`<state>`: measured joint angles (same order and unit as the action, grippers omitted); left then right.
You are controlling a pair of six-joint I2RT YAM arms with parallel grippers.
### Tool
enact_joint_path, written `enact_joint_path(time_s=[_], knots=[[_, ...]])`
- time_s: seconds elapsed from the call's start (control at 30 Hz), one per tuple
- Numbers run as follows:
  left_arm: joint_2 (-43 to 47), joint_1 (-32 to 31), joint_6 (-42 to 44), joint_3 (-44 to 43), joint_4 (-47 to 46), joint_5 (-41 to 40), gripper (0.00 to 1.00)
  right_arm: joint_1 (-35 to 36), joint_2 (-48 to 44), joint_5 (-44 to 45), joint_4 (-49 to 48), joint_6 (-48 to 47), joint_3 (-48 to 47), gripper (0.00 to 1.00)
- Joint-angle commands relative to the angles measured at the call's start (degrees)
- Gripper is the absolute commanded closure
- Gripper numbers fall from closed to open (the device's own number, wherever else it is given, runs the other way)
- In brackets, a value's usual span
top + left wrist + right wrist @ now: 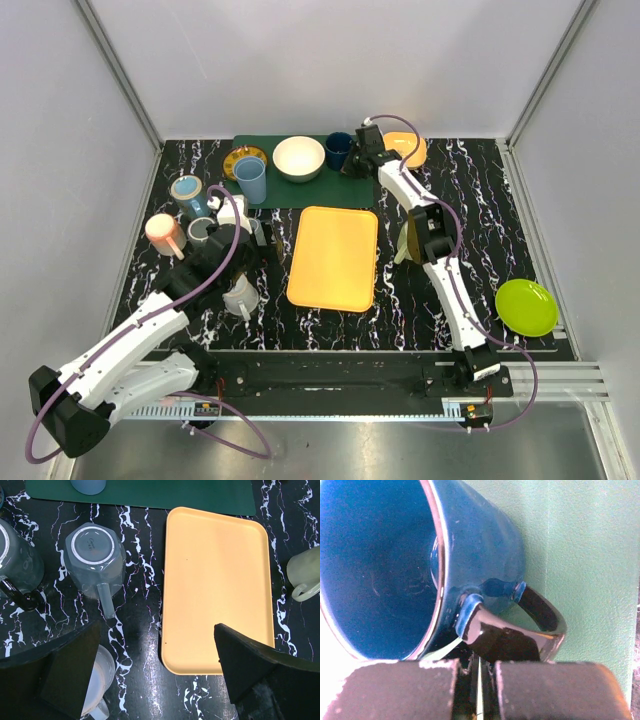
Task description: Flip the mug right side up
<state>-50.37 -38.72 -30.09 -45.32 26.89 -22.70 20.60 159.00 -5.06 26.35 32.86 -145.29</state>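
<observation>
Nearest me, the left gripper (156, 630) hangs with its jaws spread wide and nothing between them, over the black table just left of the yellow tray (217, 585). Left of the tray a clear mug (95, 555) stands base up on the black marbled table (140, 540), its handle pointing toward me. A second clear one (100, 680) lies partly under my left finger. Off the tray's right edge sits a pale green mug (305, 575).

Beyond the tray's far edge lies the green mat (330, 190). There the dark blue mug (480, 545) stands upright, its mouth in view of the right wrist camera and its handle toward my fingers. The right gripper (477, 680) is closed to a sliver, its tips right up against that handle. I cannot tell whether they actually pinch it. A white bowl (298, 158) rests on the mat, left of the mug.
</observation>
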Motion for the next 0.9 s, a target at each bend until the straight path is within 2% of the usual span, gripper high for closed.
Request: enact_joint_path(time_s=[0.0, 0.1, 0.2, 0.23, 0.37, 0.57, 0.7, 0.87], knots=[[0.36, 0.31, -0.59, -0.73, -1.93, -0.77, 0.01, -0.65, -3.93, 0.66, -3.12, -0.17, 5.26, 1.00], [0.27, 0.31, -0.68, -1.35, -1.58, -1.73, 0.01, -0.39, -8.95, 0.58, -7.17, -1.22, 12.13, 0.97], [-0.17, 0.57, 0.02, -2.57, -1.49, -3.83, 0.01, 0.40, -13.86, 0.58, -8.41, -2.80, 16.08, 0.85], [-0.52, 0.84, 0.20, -3.10, -1.67, -4.37, 0.01, 0.93, -15.63, 0.75, -9.38, -3.33, 19.66, 0.77], [-5.60, 5.39, 0.21, -7.05, -1.85, -2.97, 0.01, 1.99, -23.72, 1.46, -14.04, -3.68, 28.21, 0.62], [-16.66, 14.00, 0.12, -17.50, -2.91, 2.30, 0.01, 2.16, -30.15, -1.97, -15.01, -2.19, 33.23, 0.59], [-25.20, 17.09, -0.76, -28.31, 0.52, 2.31, 0.01, 2.16, -28.67, -5.56, -12.21, -0.61, 30.43, 0.55], [-34.33, 21.04, -0.41, -34.56, 0.96, 1.43, 0.01, 2.95, -27.87, -6.37, -12.03, 2.21, 27.35, 0.52]])
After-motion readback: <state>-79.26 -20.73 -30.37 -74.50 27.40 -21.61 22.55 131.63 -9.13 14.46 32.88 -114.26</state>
